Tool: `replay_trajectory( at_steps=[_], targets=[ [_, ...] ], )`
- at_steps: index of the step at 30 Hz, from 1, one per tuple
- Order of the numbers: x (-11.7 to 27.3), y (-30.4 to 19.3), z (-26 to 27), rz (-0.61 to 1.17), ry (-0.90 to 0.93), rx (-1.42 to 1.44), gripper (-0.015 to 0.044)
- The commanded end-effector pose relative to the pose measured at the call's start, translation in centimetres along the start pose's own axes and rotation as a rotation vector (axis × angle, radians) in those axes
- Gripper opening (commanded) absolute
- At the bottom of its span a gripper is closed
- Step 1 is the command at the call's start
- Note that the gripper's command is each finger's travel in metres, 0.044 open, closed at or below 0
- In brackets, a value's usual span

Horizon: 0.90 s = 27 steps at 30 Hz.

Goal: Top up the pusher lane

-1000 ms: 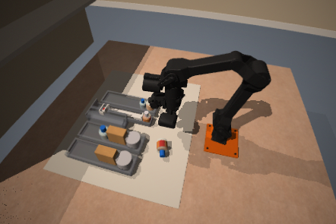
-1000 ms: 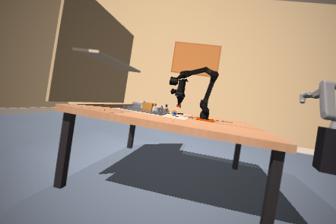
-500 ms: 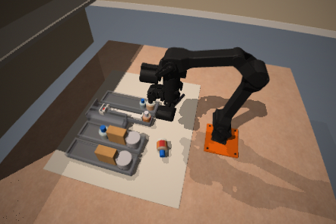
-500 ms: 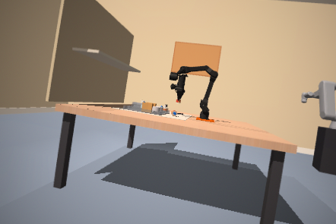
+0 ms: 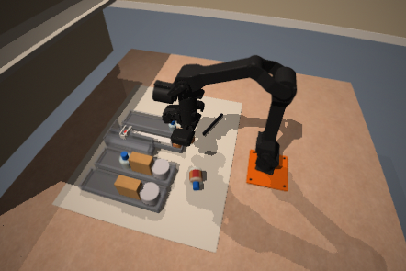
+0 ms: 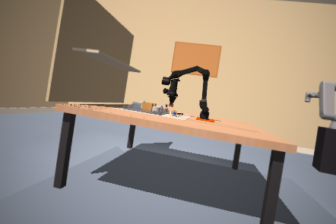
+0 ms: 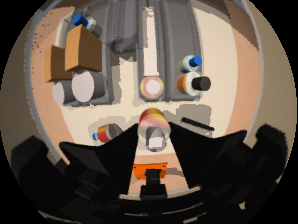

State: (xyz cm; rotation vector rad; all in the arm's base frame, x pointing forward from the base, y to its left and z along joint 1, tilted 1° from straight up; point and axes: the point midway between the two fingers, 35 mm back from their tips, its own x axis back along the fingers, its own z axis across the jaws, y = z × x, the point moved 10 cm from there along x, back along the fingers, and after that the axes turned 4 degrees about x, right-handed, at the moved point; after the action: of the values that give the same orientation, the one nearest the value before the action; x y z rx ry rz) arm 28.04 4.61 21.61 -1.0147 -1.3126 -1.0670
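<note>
My gripper (image 5: 183, 140) (image 6: 171, 104) (image 7: 153, 125) is shut on a jar with a red and yellow band and a pale grey lid (image 7: 156, 142). The jar is held above the pale mat, in front of the sprung lane; in the top view the fingers mostly hide it. The sprung lane (image 7: 163, 75) holds one jar (image 7: 151, 87) with a white lid and red-orange colours, near its front end. A long white strip (image 5: 150, 135) (image 7: 150, 47) runs behind that jar. The pusher plate's contact with the jar cannot be made out.
A blue-capped red jar (image 5: 196, 177) (image 7: 106, 134) lies on its side on the mat. A black stick (image 5: 213, 124) (image 7: 198, 124) lies nearby. The lane beside the sprung one holds a blue-capped jar (image 7: 190, 63) and a black-capped jar (image 7: 192, 83). Other lanes hold tan boxes (image 5: 140, 163) (image 7: 83, 50) and white tubs (image 5: 150, 193).
</note>
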Motion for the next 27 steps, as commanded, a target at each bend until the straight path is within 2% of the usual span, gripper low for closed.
replay_trajectory(
  at_steps=[1, 10, 27],
  targets=[
    [-0.3, 0.4, -0.2, -0.005, -0.004, 0.005, 0.0],
    [-2.6, 0.4, -0.2, -0.005, -0.004, 0.005, 0.0],
    [-2.7, 1.0, -0.3, -0.005, -0.004, 0.005, 0.0]
  ],
)
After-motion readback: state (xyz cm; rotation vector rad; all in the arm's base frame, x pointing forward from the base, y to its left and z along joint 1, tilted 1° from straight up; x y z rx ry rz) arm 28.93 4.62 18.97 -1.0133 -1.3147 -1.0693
